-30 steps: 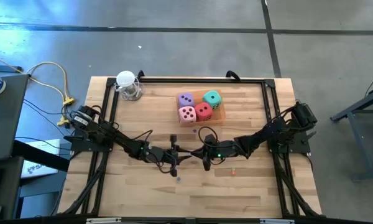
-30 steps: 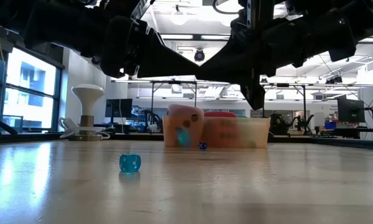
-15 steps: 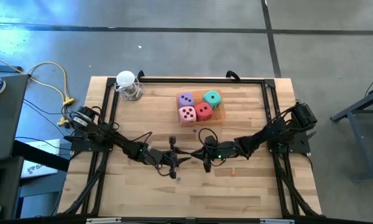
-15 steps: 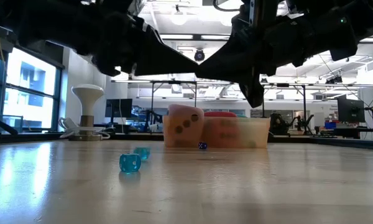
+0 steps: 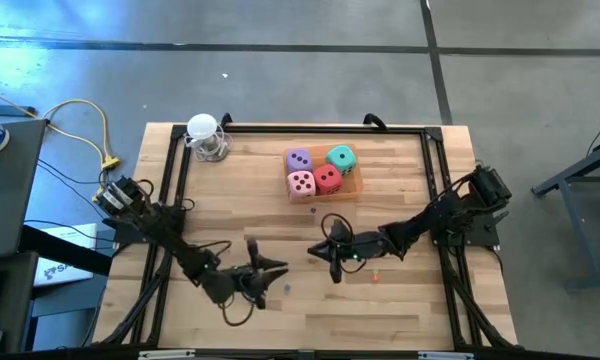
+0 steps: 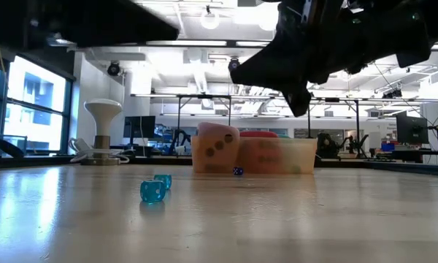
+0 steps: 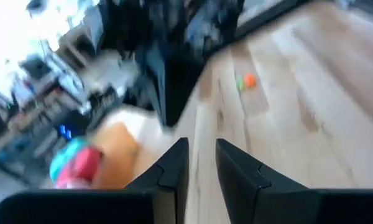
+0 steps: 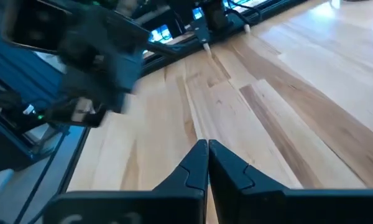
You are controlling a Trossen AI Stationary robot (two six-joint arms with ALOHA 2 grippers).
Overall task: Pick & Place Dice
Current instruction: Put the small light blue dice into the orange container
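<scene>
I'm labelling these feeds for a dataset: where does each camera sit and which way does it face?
High view: above the table, looking straight down; shows both arms, left gripper, right gripper, four dice in the orange tray.
Low view: at table-top height, looking level across; arms overhead, two small teal dice near.
Left wrist view: looks past its own slightly parted fingers towards the tray.
Right wrist view: looks past shut fingers over bare wood.
High and low views share the tray of dice.

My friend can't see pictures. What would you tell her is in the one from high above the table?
Four dice, purple, teal, pink and red, sit together in an orange tray at the far side of a wooden table. Two dark robot arms reach in, the left pincer and right pincer both over bare wood nearer the front.
</scene>
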